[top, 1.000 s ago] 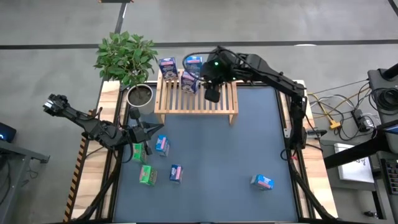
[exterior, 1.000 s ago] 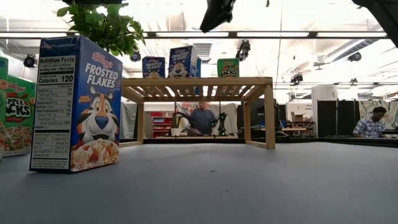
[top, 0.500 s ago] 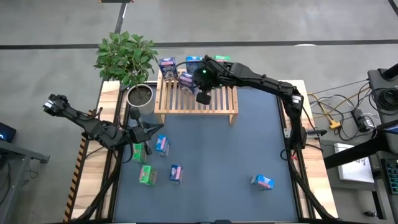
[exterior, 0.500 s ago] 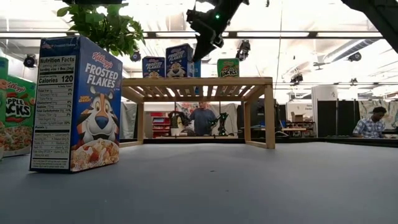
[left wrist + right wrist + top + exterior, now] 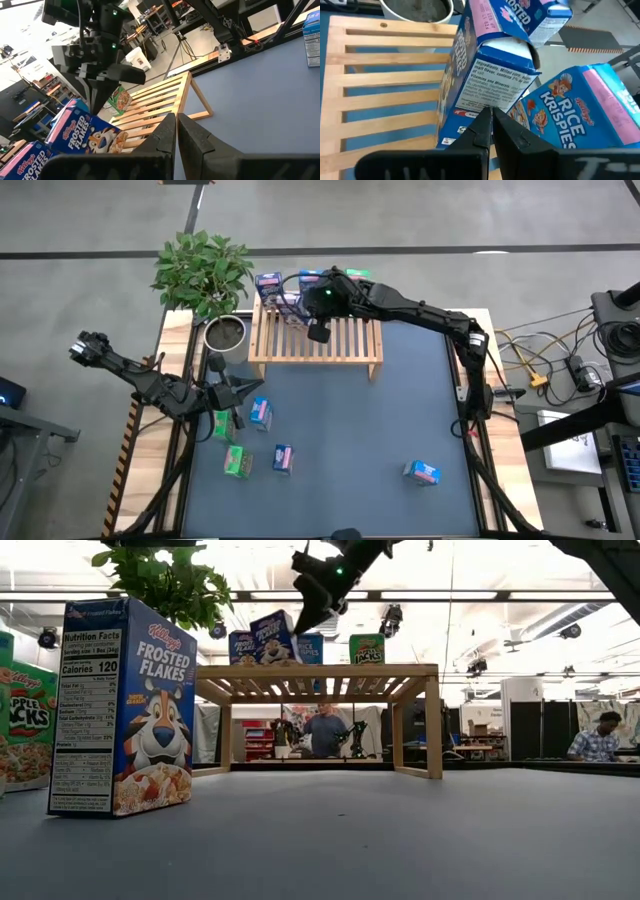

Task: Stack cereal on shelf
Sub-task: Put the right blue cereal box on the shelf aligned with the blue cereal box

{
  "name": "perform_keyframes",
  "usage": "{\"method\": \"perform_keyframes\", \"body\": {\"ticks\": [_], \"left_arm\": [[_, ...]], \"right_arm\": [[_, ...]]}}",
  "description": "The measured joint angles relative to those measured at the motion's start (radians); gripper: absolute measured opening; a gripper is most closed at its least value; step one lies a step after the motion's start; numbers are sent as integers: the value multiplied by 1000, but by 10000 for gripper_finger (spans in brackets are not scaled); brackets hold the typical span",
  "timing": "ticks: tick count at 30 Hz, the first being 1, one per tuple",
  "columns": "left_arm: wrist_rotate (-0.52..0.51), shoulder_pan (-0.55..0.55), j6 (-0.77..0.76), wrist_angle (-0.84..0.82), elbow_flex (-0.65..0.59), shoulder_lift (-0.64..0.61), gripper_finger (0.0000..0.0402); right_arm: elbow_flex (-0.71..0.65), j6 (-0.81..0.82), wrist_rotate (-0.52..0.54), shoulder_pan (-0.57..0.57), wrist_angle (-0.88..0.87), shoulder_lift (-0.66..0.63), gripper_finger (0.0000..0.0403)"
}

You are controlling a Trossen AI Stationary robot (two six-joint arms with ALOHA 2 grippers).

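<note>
Above the shelf (image 5: 316, 340), high view: right gripper (image 5: 318, 333) hangs over the slats, fingers together, empty. A tilted Frosted Flakes box (image 5: 283, 304) lies just beyond it toward the plant (image 5: 203, 270). Left gripper (image 5: 236, 394) waits closed, raised over the counter (image 5: 380, 430) and its loose boxes.

Low view: that box (image 5: 272, 638) leans on the shelf top.

Right wrist view: box (image 5: 485, 85) directly ahead of the closed fingertips, long axis tilted. The right arm looks nearer.

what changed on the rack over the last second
The right pincer moved from the wooden rack's right part toward its left end and shut, empty. The Frosted Flakes box it pushes against went from upright to tilted. The left pincer, the other boxes on the rack and those on the mat stayed put.
</note>
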Motion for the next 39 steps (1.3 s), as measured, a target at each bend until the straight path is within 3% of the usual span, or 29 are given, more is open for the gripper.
{"method": "perform_keyframes", "body": {"ticks": [11,18,25,39], "left_arm": [[0,0,0,0,0,0,0],[0,0,0,0,0,0,0],[0,0,0,0,0,0,0],[0,0,0,0,0,0,0]], "right_arm": [[-52,5,16,0,-46,0,9],[-144,-20,18,1,106,1,9],[-157,-72,92,-1,156,1,9],[-180,-121,88,-4,298,23,9]]}}
